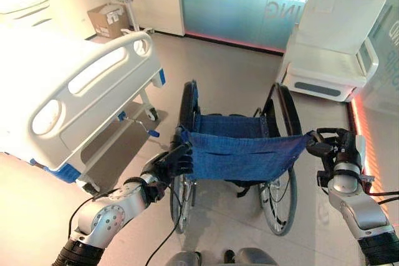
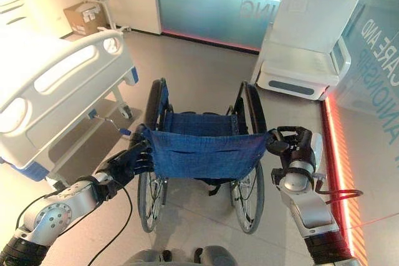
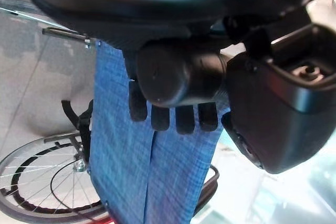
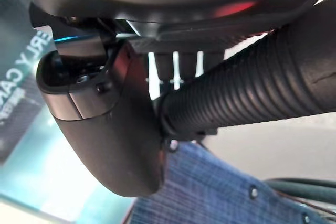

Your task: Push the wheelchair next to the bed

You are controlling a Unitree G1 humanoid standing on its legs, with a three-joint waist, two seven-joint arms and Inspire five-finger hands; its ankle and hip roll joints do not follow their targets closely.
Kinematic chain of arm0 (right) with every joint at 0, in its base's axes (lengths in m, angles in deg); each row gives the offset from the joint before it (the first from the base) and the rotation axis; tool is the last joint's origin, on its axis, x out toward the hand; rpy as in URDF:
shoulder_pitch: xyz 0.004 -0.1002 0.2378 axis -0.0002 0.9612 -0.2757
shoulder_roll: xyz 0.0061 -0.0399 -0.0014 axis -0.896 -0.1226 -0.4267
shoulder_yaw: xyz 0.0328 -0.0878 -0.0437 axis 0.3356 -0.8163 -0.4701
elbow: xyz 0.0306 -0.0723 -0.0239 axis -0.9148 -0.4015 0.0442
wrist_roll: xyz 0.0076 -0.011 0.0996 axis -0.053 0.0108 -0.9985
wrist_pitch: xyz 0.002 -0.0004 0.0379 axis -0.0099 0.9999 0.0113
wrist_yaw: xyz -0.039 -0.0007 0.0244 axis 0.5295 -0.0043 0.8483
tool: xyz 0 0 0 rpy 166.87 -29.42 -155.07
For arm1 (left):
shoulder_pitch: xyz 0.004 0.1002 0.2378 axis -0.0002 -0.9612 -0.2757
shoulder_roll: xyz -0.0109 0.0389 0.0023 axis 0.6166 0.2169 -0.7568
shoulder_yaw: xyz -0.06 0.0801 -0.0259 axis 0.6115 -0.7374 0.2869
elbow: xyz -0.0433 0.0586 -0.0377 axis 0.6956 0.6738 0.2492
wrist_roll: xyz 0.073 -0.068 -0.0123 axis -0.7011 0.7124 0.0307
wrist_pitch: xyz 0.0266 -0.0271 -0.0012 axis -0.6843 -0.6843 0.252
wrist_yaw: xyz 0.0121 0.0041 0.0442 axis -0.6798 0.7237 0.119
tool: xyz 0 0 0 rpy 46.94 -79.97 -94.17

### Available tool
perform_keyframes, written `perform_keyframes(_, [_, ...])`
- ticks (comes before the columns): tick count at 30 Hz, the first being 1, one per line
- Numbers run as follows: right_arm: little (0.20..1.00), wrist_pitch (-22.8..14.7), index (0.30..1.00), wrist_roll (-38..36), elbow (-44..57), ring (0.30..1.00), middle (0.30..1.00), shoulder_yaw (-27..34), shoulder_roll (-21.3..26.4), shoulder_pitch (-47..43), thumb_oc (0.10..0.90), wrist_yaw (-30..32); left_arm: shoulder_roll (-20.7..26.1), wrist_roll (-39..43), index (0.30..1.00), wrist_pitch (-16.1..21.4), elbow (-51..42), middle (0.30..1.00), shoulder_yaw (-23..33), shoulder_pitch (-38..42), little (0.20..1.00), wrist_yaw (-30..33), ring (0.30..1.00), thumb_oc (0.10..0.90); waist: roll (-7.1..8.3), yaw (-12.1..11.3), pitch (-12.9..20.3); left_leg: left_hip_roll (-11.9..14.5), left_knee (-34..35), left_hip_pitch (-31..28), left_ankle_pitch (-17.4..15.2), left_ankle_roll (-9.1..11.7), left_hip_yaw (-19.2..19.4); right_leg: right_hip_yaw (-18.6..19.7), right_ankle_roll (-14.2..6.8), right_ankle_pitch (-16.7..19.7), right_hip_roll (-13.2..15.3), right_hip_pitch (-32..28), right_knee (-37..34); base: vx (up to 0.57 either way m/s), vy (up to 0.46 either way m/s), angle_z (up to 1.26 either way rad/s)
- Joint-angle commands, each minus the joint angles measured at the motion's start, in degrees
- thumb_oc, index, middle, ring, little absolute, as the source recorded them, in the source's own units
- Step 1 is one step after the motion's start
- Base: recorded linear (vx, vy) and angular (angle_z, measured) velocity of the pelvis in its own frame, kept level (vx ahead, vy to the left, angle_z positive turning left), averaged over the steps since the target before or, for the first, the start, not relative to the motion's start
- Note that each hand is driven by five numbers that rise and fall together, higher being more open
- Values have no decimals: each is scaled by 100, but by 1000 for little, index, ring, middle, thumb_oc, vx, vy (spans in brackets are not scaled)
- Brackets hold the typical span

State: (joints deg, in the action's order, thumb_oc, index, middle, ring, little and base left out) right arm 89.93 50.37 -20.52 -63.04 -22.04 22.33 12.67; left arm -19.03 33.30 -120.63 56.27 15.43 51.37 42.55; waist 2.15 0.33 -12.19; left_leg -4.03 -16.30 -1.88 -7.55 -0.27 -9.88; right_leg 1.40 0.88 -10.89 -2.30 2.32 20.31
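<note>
From my seat the wheelchair shows its seat only as a sliver, since the blue backrest covers most of it along with whatever lies in front. I can see just the foot end of the bed, the rest running off the frame's left edge. The left push handle is largely buried under my left hand, and the right handle disappears behind my right hand.
</note>
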Motion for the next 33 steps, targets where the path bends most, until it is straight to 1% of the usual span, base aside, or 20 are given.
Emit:
perform_keyframes(1, [300,-280,300,-479,230,300,300,-285,-504,434,400,-891,-576,560,300,702,-433,300,471,216,300,5,300,400,-164,-69,-51,-341,166,579,1290,-292,171,36,-88,866,-406,-756,-1026,316,-4,-22])
perform_keyframes(3, [300,-378,300,-446,162,300,300,-357,-531,415,400,-1006,-549,514,300,829,-413,300,592,88,300,23,300,400,-232,-253,-109,-129,1126,814,1784,-104,158,254,-48,663,-622,-1069,-990,417,6,-25])
perform_keyframes(4, [300,-406,300,-449,161,300,300,-378,-532,412,400,-1021,-543,507,300,880,-391,300,608,52,300,4,300,400,-268,-293,-123,-48,1365,897,1976,-37,134,311,-22,623,-692,-1143,-972,450,17,-25])
perform_keyframes(7, [300,-514,300,-396,285,300,300,-377,-478,502,400,-1204,-510,484,300,1032,-390,300,670,-135,300,27,300,400,-285,-482,-184,76,2114,1259,2100,148,178,598,12,248,-765,-1609,-894,513,77,-25])
perform_keyframes(9, [300,-525,300,-406,338,300,300,-362,-429,495,400,-1238,-526,477,300,1072,-388,300,650,-150,300,47,300,400,-272,-511,-197,45,2078,1344,2100,150,229,666,9,105,-748,-1723,-846,443,136,-43])
perform_keyframes(10, [300,-602,300,-505,317,300,300,-421,-316,368,400,-1208,-557,483,300,1134,-365,300,623,-87,300,98,300,400,-284,-547,-169,18,2013,1263,1957,63,165,675,-27,-65,-704,-1690,-724,397,160,-58])
perform_keyframes(12, [300,-663,300,-645,276,300,300,-557,-275,182,400,-992,-538,420,300,1287,-321,300,481,58,300,108,300,400,-339,-599,-160,64,1890,1275,1994,44,120,610,-105,-113,-701,-1554,-533,364,157,-97])
perform_keyframes(13, [300,-676,300,-701,233,300,300,-605,-285,73,400,-893,-546,418,300,1358,-287,300,406,137,300,139,300,400,-277,-596,-168,-22,1636,1268,1981,8,171,512,-174,-116,-582,-1529,-317,538,206,-116])
perform_keyframes(14, [300,-607,300,-757,275,300,300,-591,-278,-2,400,-878,-537,455,300,1257,-292,300,462,204,300,203,300,400,-254,-639,-100,-64,1370,1316,1932,-76,279,317,-317,216,-485,-1390,114,427,146,-80])
perform_keyframes(15, [300,-606,300,-757,276,300,300,-591,-279,-2,400,-878,-537,455,300,1256,-293,300,462,204,300,203,300,400,-253,-640,-92,-64,1364,1328,1930,-76,281,317,-317,211,-485,-1377,123,419,142,-44])
perform_keyframes(16, [300,-558,300,-785,316,300,300,-578,-238,-51,400,-883,-470,472,300,1147,-317,300,514,233,300,228,300,400,-213,-663,-40,-126,1306,1282,1869,-160,311,171,-451,493,-398,-1214,529,289,90,-10])
perform_keyframes(19, [300,-488,300,-941,307,300,300,-701,-231,-306,400,-620,-230,670,300,939,-295,300,583,449,300,287,300,400,-215,-700,86,-275,1230,1085,1686,-386,275,-82,-668,985,-306,-701,1786,440,127,-11])
perform_keyframes(20, [300,-450,300,-1003,147,300,300,-817,-330,-581,400,-439,-113,911,300,792,-173,300,601,690,300,383,300,400,-200,-689,147,-386,1172,955,1548,-477,278,-141,-708,1139,-239,-489,2042,345,72,-21])
perform_keyframes(21, [300,-452,300,-1007,128,300,300,-827,-340,-613,400,-428,-102,930,300,783,-158,300,605,717,300,388,300,400,-240,-692,157,-346,1159,983,1561,-474,273,-147,-704,1195,-282,-446,2031,361,33,-31])
perform_keyframes(24, [300,-574,300,-925,-170,300,300,-948,-570,-901,400,-370,-15,1131,300,568,97,300,549,1085,300,493,300,400,-201,-642,193,-538,996,866,1379,-559,335,-303,-657,1133,-84,-269,1414,339,-17,4])
perform_keyframes(27, [300,-650,300,-836,-151,300,300,-996,-656,-979,400,-421,-54,1047,300,647,287,300,488,1208,300,417,300,400,-195,-583,113,-638,828,811,1225,-558,299,-446,-543,1006,93,-87,440,211,-54,-14])
perform_keyframes(28, [300,-758,300,-777,-161,300,300,-1026,-672,-1024,400,-510,-147,931,300,790,395,300,409,1294,300,377,300,400,-234,-505,-12,-647,755,655,1096,-513,175,-451,-456,958,130,45,-38,292,-114,-37])
perform_keyframes(29, [300,-839,300,-739,-139,300,300,-1035,-664,-1033,400,-583,-272,809,300,967,518,300,320,1371,300,356,300,400,-176,-372,-149,-750,568,486,870,-481,145,-359,-472,1226,228,216,-741,277,-112,-34])
perform_keyframes(30, [300,-848,300,-734,-136,300,300,-1037,-662,-1035,400,-588,-289,794,300,991,536,300,304,1384,300,352,300,400,-180,-345,-188,-758,511,447,804,-481,138,-354,-482,1283,232,191,-834,265,-113,-24])
perform_keyframes(33, [300,-849,300,-661,-121,300,300,-1041,-679,-1135,400,-630,-465,653,300,1125,643,300,145,1501,300,405,300,400,-34,-72,-348,-879,219,165,328,-502,163,-10,-695,1888,408,725,-1551,295,-118,55])
